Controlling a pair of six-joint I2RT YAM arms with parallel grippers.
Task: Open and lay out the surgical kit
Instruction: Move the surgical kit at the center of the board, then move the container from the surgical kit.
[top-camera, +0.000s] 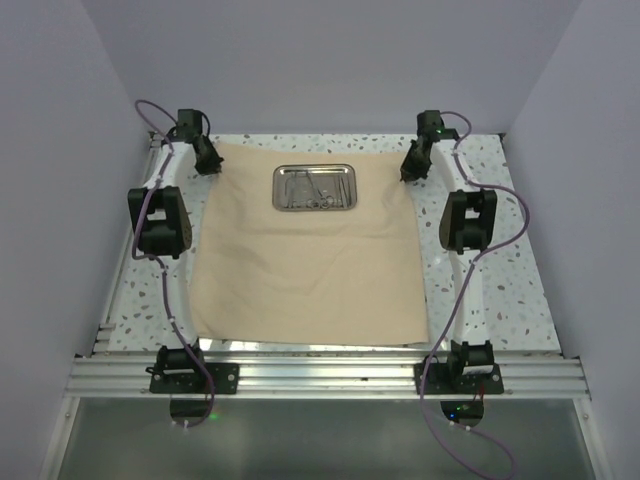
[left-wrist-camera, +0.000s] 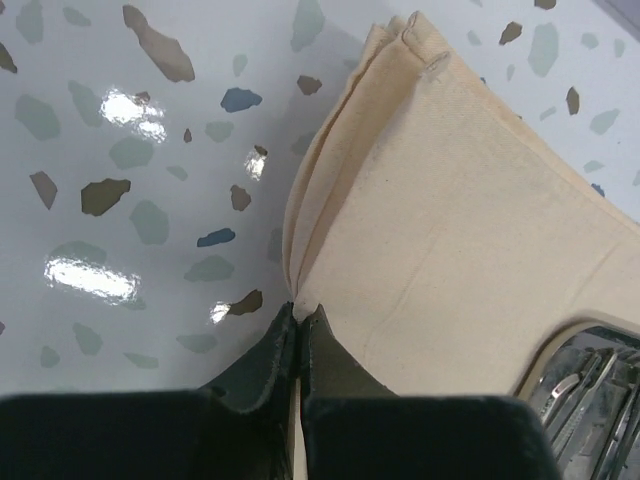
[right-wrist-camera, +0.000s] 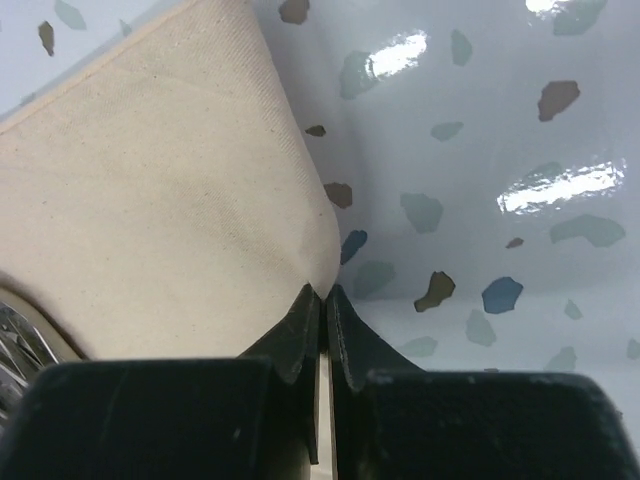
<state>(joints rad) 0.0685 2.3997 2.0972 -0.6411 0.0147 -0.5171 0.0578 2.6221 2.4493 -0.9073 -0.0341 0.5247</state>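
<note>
The tan cloth wrap (top-camera: 300, 260) lies spread as a large sheet on the speckled table. The steel tray (top-camera: 315, 188) sits on its far middle, with several slim metal instruments (top-camera: 310, 192) inside. My left gripper (top-camera: 211, 166) is at the sheet's far left edge, shut on a pinched fold of the cloth (left-wrist-camera: 440, 230); its fingers (left-wrist-camera: 330, 360) meet at that edge. My right gripper (top-camera: 408, 171) is at the far right edge, shut on the cloth (right-wrist-camera: 160, 210) the same way. The tray's corner (left-wrist-camera: 590, 375) shows at the lower right of the left wrist view.
Speckled white tabletop (top-camera: 500, 290) borders the sheet on both sides. An aluminium rail frame (top-camera: 320, 375) runs along the near edge. Purple-grey walls enclose the table at the back and sides.
</note>
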